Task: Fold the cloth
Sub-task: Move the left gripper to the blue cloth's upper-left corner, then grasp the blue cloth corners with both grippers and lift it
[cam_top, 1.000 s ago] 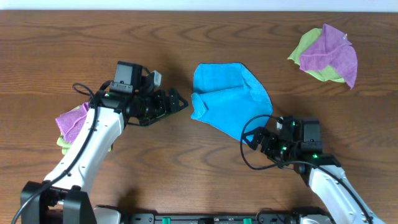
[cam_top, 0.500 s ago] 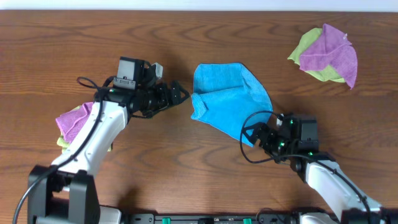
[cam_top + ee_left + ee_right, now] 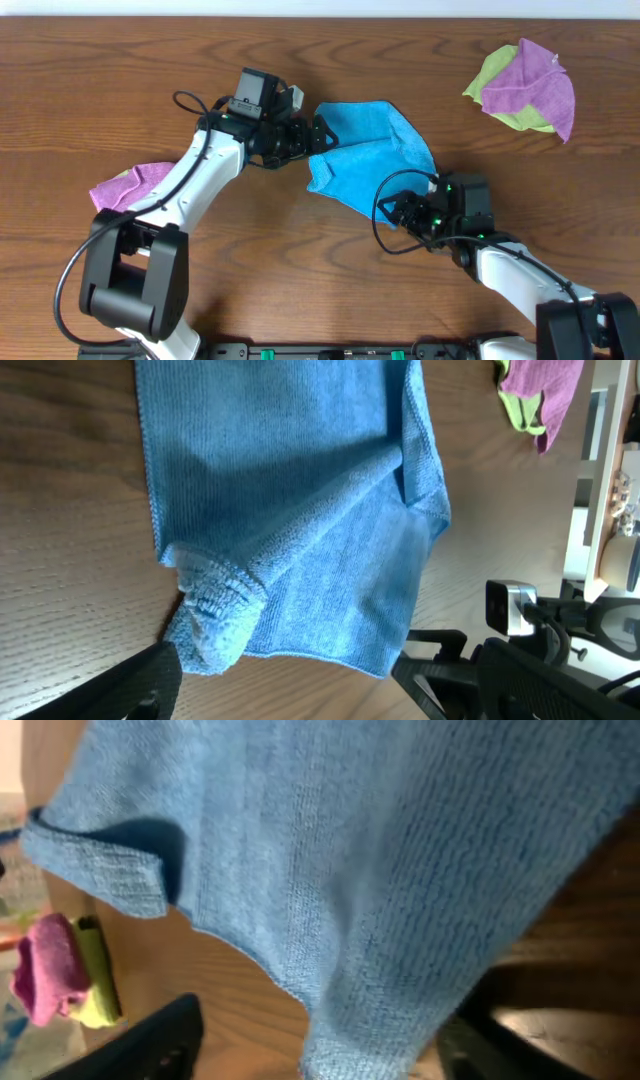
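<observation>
The blue cloth lies crumpled and partly folded over itself at the table's middle. My left gripper is open at the cloth's left edge. In the left wrist view the cloth fills the upper frame, and its bunched corner sits just ahead of the wide-open fingers. My right gripper is open at the cloth's near right corner. In the right wrist view the cloth reaches down between the spread fingers.
A purple cloth on a lime-green one lies at the far right, and also shows in the left wrist view. Another purple and lime-green pair lies at the left under my left arm, seen in the right wrist view.
My left arm has swung right, from just left of the cloth to its left edge. My right gripper has moved a little left and forward onto the cloth's near corner.
</observation>
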You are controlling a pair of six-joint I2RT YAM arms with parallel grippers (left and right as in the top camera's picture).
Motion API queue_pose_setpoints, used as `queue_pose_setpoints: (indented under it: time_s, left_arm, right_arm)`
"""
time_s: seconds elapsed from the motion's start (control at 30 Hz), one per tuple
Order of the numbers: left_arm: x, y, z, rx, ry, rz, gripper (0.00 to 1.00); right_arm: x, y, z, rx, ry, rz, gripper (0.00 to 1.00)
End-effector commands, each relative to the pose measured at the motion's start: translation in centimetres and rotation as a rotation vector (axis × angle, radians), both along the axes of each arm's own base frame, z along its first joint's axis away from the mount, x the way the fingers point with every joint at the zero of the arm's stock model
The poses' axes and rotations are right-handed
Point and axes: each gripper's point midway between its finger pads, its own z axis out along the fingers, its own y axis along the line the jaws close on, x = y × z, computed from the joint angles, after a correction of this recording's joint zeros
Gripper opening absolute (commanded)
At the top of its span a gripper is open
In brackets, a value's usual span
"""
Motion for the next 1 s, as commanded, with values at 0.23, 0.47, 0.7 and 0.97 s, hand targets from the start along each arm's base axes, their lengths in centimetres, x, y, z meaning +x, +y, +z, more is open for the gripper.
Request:
queue_pose_setpoints:
  time_s: [0.23,0.47,0.7,0.97]
  left_arm:
    - [-0.4,-1.5,0.2,-0.008,-0.005,-0.047,0.96]
    - [-1.7,-3.3,-0.4,0.041,-0.034,-0.110,0.95]
    - [-2.5,-3.2,-3.7,0.133,-0.011,-0.166,0.95]
    - [-3.8,-2.0,-7.3,0.220,0.066,-0.219,0.95]
  right_arm:
    - [-3.4,-1.6,-4.3,-0.101,0.156,-0.049,0.39]
    - [-3.4,-1.7,-4.3,-0.104,0.157,-0.051,0.29]
    - [-3.4,-1.5,-4.2,-0.097,0.158,-0.046,0.19]
    - [-3.4,-1.5,-4.2,-0.095,0.158,-0.045,0.16]
